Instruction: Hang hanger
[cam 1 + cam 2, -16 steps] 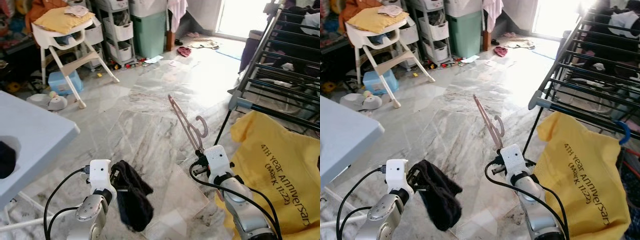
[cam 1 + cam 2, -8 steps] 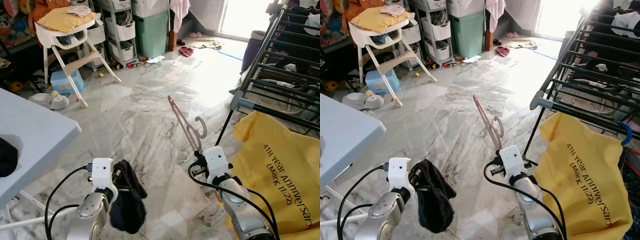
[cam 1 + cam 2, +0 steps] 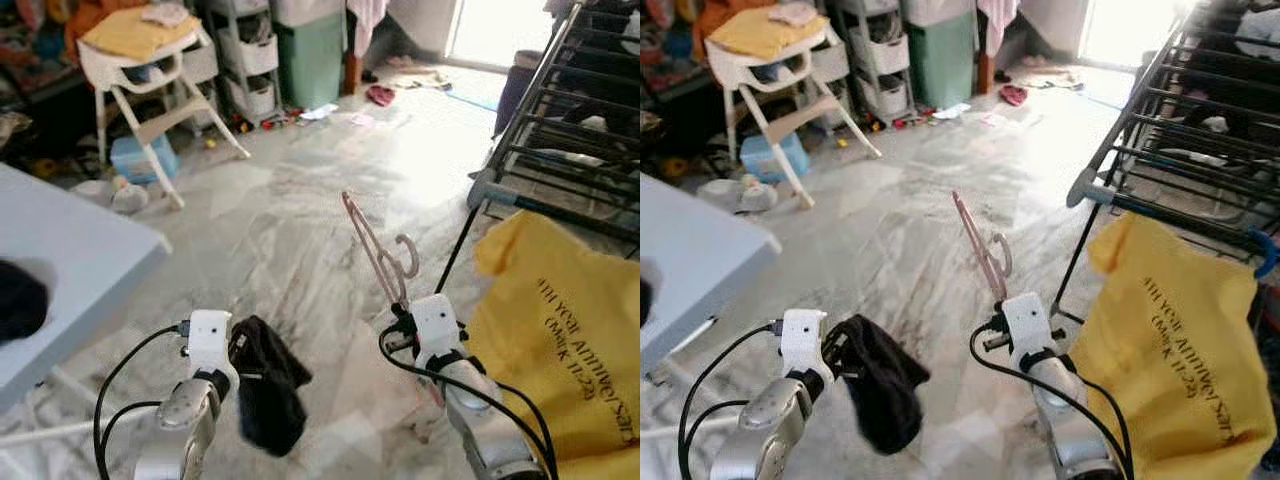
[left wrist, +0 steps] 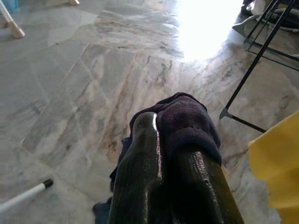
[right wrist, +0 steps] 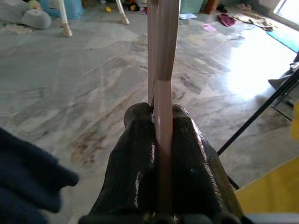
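Note:
My right gripper [image 3: 399,311] is shut on a pink plastic hanger [image 3: 372,250], which sticks up and forward from the fingers, its hook curling right; the right wrist view shows the hanger [image 5: 161,56] pinched between both black fingers [image 5: 135,154]. My left gripper [image 3: 240,355] is shut on a dark navy cloth [image 3: 268,385] that droops below it; in the left wrist view the cloth [image 4: 187,123] wraps over the fingertips. A black drying rack [image 3: 560,130] stands at the right, with a yellow printed shirt [image 3: 560,330] hanging from its front rail.
A pale blue table [image 3: 60,270] with a dark garment [image 3: 18,298] sits at the left. Farther off stand a white high chair [image 3: 150,70], drawer units, a green bin [image 3: 312,60] and scattered floor clutter. Marble floor lies ahead.
The whole view has shifted and blurred as the camera moved. The dark cloth swung in my left gripper. The hanger stays held upright in the right gripper.

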Controlling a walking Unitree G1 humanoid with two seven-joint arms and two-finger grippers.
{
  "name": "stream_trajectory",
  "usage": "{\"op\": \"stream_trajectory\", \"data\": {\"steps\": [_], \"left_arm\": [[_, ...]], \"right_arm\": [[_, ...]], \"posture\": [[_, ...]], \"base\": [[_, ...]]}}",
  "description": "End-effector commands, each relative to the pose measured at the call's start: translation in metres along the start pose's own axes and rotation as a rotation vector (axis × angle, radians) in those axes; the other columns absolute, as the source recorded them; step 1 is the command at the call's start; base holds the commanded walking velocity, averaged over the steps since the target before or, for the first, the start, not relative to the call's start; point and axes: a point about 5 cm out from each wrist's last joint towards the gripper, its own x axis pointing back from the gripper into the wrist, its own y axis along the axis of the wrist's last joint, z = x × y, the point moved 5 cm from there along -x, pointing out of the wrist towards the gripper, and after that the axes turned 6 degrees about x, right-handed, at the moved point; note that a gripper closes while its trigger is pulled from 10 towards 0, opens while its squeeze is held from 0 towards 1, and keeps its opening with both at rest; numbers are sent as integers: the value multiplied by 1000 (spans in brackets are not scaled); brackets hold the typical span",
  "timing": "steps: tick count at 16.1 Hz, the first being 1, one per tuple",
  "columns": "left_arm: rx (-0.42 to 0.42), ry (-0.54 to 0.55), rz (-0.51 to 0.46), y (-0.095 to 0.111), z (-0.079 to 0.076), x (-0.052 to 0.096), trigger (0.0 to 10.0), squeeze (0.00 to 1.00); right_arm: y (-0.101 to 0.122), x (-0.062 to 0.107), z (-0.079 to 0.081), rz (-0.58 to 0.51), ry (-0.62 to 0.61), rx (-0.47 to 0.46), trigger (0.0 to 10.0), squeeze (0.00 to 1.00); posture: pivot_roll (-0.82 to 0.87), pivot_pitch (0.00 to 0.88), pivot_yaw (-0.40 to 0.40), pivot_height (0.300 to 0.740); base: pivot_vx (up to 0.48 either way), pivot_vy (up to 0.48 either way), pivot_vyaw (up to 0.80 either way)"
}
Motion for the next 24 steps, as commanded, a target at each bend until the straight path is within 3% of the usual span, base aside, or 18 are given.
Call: {"op": "stream_trajectory", "data": {"steps": [1, 24], "left_arm": [[-15, -4, 3, 2, 3, 1, 10000, 0], [-25, -30, 25, 0, -3, -2, 10000, 0]], "right_arm": [[5, 0, 1, -26, -1, -7, 10000, 0], [5, 6, 0, -31, -1, -14, 10000, 0]], "posture": [[-73, 0, 71, 740], [-94, 0, 88, 740]], "base": [[-289, 0, 0], [-296, 0, 0]]}}
